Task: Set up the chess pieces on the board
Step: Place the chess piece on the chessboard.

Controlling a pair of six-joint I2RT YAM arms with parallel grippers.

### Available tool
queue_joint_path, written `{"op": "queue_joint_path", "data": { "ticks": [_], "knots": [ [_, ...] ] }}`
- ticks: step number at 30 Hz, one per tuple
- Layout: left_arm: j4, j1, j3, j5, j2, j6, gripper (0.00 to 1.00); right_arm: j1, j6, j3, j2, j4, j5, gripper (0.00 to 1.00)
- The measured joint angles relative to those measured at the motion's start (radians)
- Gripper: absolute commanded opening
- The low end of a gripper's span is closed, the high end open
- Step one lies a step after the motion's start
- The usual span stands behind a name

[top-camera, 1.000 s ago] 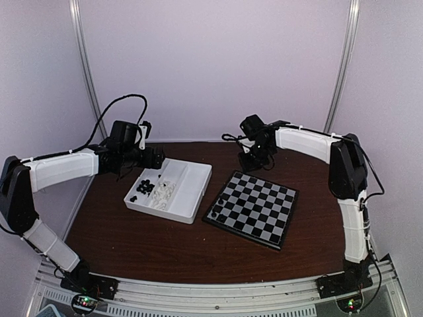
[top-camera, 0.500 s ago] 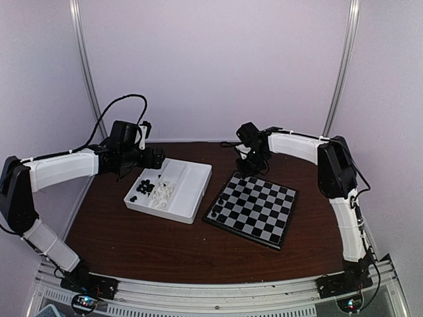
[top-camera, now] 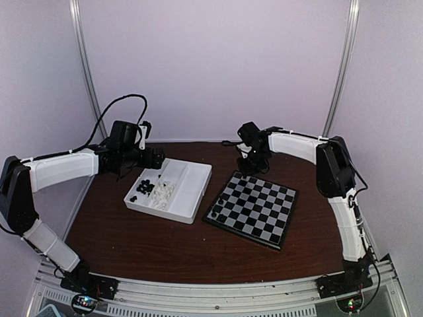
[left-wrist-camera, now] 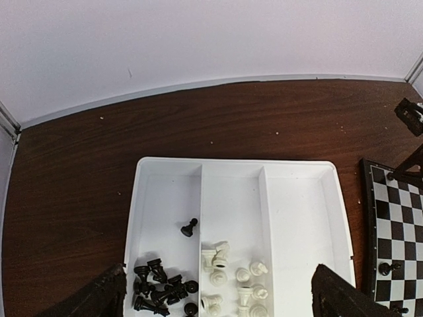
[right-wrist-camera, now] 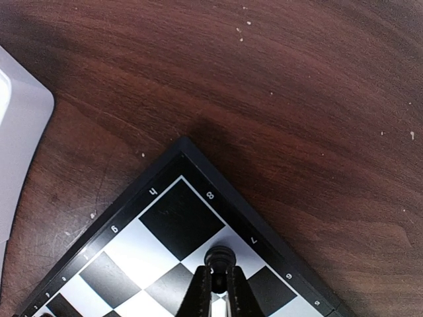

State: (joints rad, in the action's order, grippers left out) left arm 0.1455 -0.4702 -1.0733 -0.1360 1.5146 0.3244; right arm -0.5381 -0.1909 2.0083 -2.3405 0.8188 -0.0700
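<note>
Pinching a tiny black plastic chessman (right-wrist-camera: 220, 255) in the clenched right gripper (right-wrist-camera: 219, 281) just over the far corner of the black-and-grey chessboard (right-wrist-camera: 178, 221), likely for its back row, while holding the left gripper (top-camera: 154, 158) spread above the white divided tray (left-wrist-camera: 297, 218) of loose chessmen (left-wrist-camera: 162, 285), ready to pick.

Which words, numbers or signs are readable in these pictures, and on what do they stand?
"8": black rim of the board, near the corner.
"7": same rim, next along.
"4", "6", "9": same rim; seen turned, maybe other characters.
Further rim marks: too blurred.
Elsewhere: none.
</note>
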Motion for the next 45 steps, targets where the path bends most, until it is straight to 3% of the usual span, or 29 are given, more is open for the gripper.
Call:
{"op": "queue_joint_path", "data": {
  "ticks": [45],
  "knots": [
    [0.013, 0.005, 0.000, 0.000, 0.000, 0.000, 0.98, 0.002, 0.001, 0.003, -0.001, 0.009, 0.012, 0.09]
  ]
}}
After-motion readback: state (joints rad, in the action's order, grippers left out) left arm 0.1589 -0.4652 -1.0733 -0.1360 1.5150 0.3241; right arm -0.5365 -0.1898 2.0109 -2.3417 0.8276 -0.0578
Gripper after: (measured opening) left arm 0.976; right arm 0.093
